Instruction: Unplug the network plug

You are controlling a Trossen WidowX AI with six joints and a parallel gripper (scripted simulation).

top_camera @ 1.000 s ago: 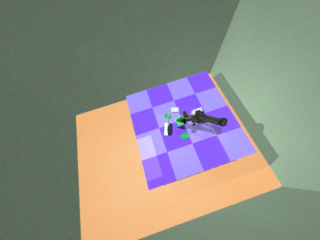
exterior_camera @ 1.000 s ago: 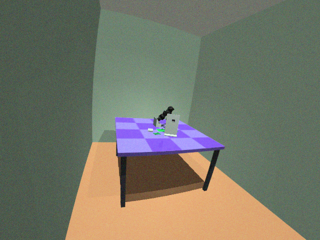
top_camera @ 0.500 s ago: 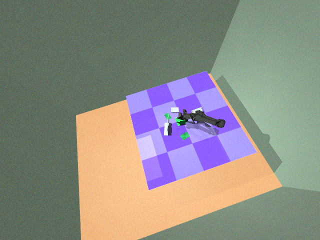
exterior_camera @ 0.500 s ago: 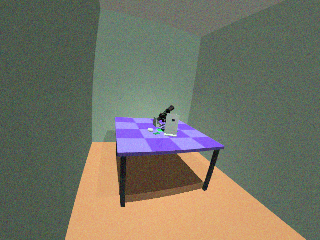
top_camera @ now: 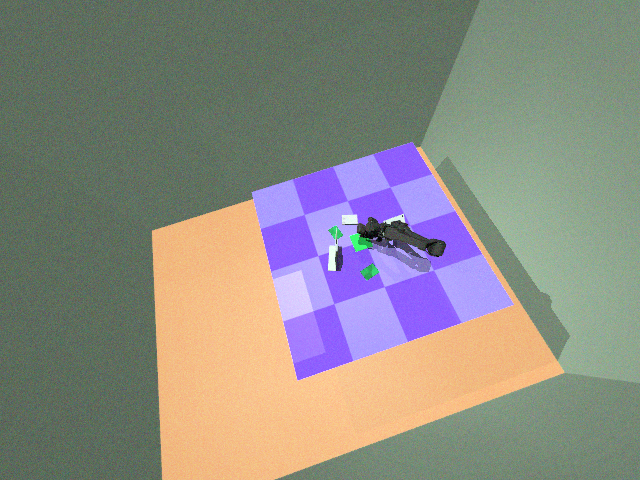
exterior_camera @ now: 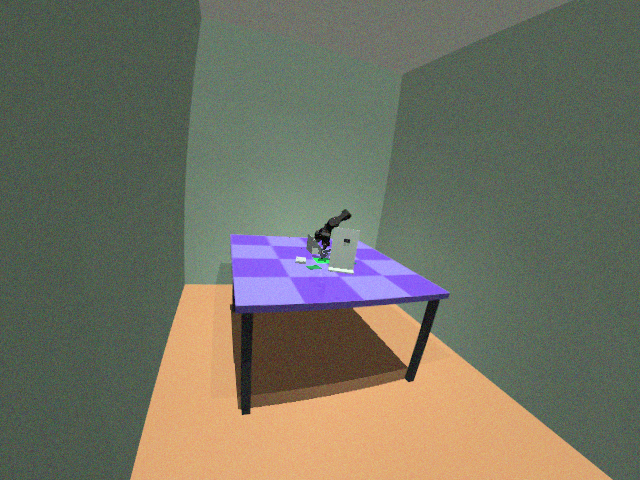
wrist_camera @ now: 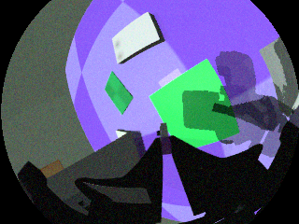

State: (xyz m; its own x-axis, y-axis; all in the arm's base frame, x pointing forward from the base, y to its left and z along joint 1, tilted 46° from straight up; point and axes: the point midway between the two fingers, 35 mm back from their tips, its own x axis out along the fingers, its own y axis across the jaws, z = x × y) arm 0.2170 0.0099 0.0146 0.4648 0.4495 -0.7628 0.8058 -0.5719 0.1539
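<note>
Gripper (top_camera: 363, 233) (exterior_camera: 324, 255) (wrist_camera: 164, 141): clenched on the plug (wrist_camera: 163, 131), mostly masked by dark fingers in the wrist view. Plug hangs out of the panel (top_camera: 334, 258) (exterior_camera: 343, 250), near the large green square (top_camera: 360, 242) (exterior_camera: 321, 260) (wrist_camera: 193, 105); tab indistinct; height above worktop (top_camera: 372, 325) (exterior_camera: 330, 294) (wrist_camera: 98, 112) unclear.

A checkered tabletop (top_camera: 370, 321) (exterior_camera: 268, 290) alternates deep violet and pale lavender squares above black table legs (exterior_camera: 247, 361) and an orange floor (top_camera: 217, 335) (exterior_camera: 336, 439). The robot arm (top_camera: 413, 239) (exterior_camera: 336, 221) is black. The upright panel (top_camera: 333, 258) (exterior_camera: 343, 253) is whitish grey, the large square marker (top_camera: 357, 242) (exterior_camera: 321, 260) (wrist_camera: 174, 100) bright green, and the small diamond-shaped marker (top_camera: 335, 232) (wrist_camera: 119, 92) a darker green. Grey-green walls (top_camera: 129, 103) (exterior_camera: 289, 129) surround them.
</note>
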